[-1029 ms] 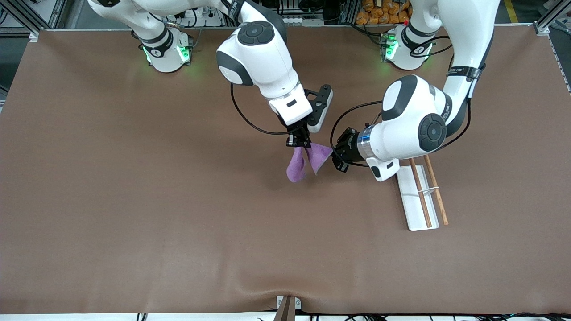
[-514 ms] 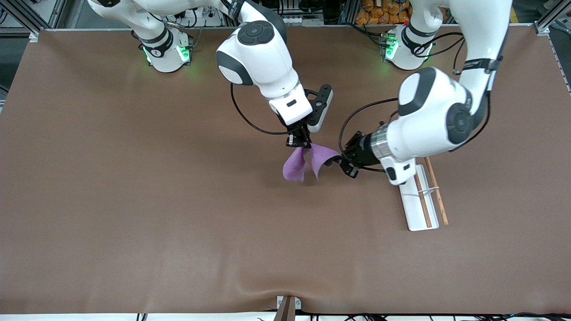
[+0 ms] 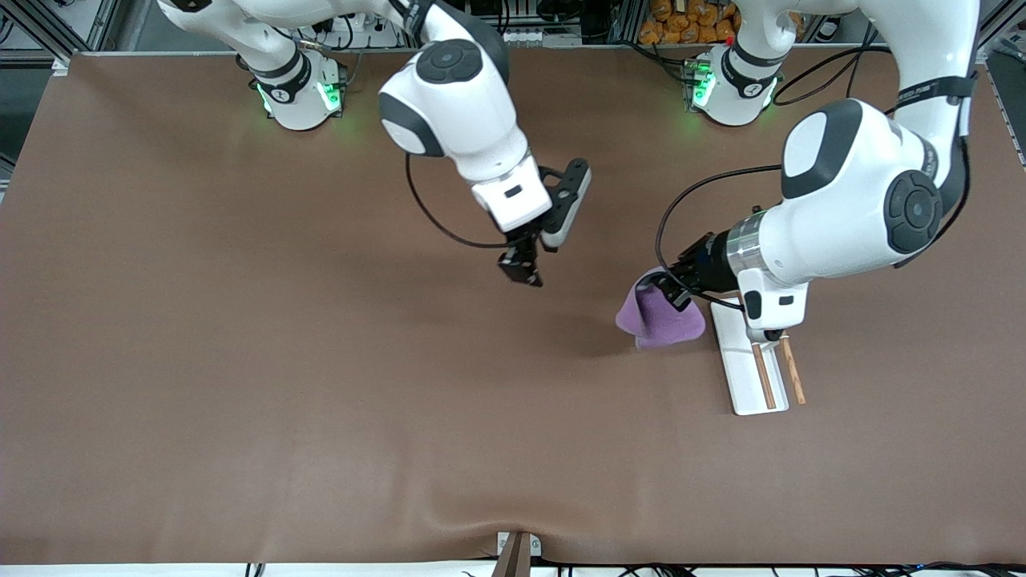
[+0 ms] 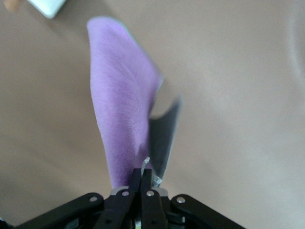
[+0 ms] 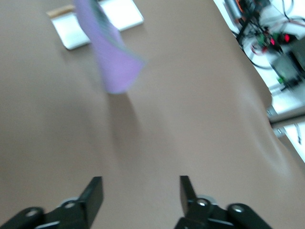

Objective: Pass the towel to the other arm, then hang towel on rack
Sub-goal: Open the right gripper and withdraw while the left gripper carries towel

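left gripper (image 3: 668, 290) pinches the purple towel (image 3: 659, 319), which hangs just beside the rack (image 3: 745, 367). right gripper (image 3: 519, 271), fingers spread and empty, hovers over the bare brown table (image 3: 240, 336).

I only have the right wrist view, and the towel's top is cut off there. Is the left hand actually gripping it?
Observer: Yes. The left hand is shut on one edge of the towel, which hangs free below it.
Operator: Is it on the rack yet?
Observer: No. In the front view the towel hangs beside the rack, toward the left arm's end of the table. Both rods are bare where they show.
Operator: And my own hand?
Observer: The right hand is open over bare table, well apart from the towel.
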